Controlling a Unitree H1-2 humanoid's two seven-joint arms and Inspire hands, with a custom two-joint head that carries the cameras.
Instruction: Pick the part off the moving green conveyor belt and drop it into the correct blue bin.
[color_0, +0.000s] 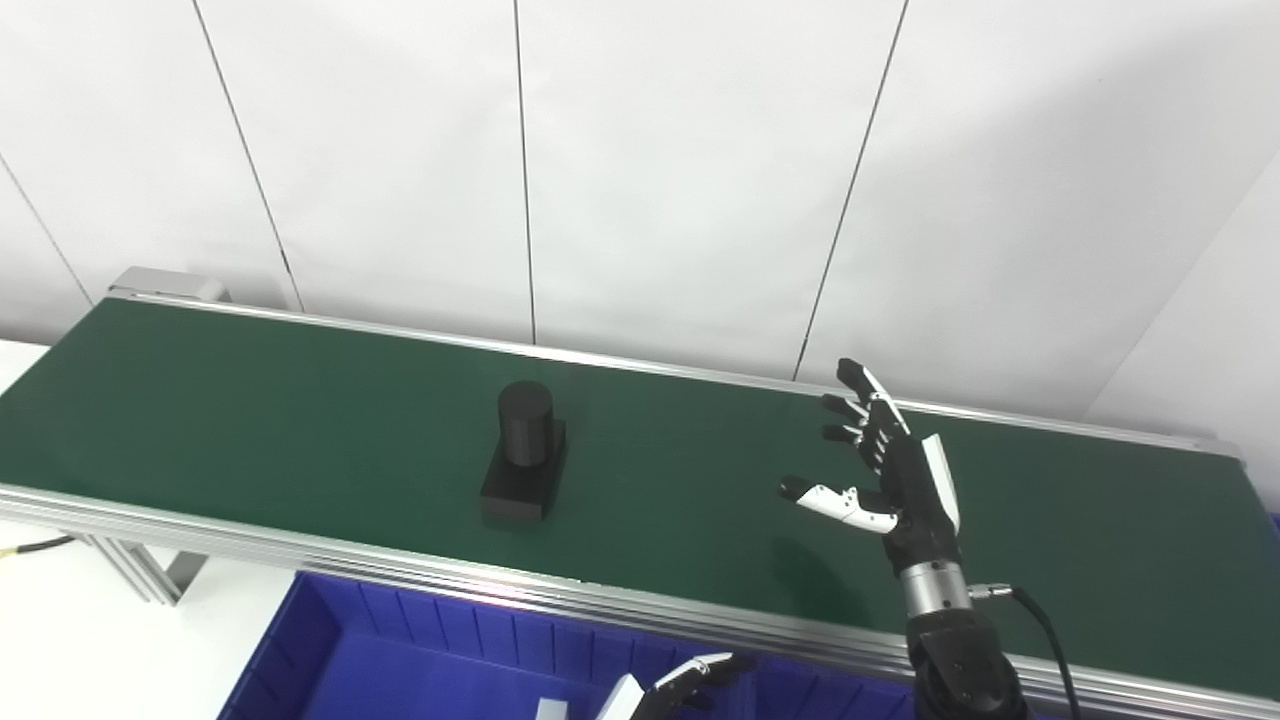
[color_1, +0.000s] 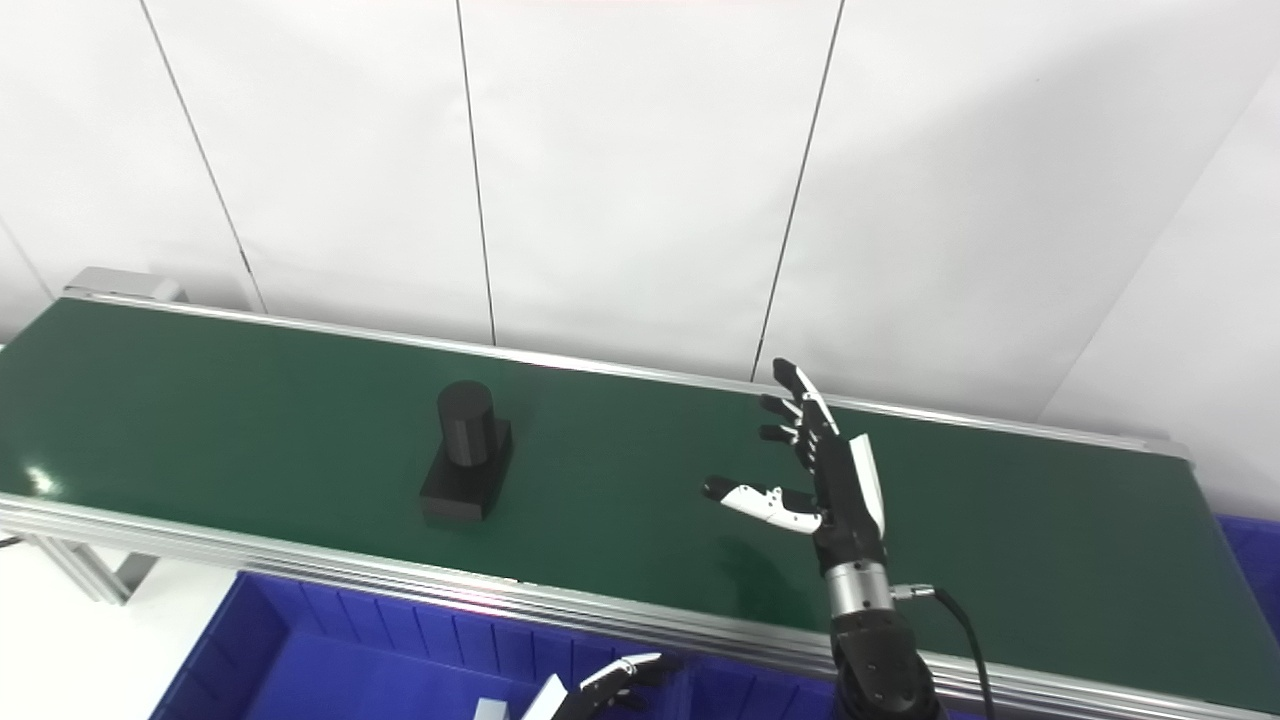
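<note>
Black part (color_0: 524, 457), a cylinder standing on a square block, sits on the green belt (color_0: 300, 400), left of centre, nearer the near rail. Right hand (color_0: 890, 460) hovers over the belt well right of it, fingers spread, empty. Left hand (color_0: 665, 690) barely in view over the blue bin (color_0: 400, 640); can't tell its state. White panel wall (color_0: 640, 150) behind.
</note>
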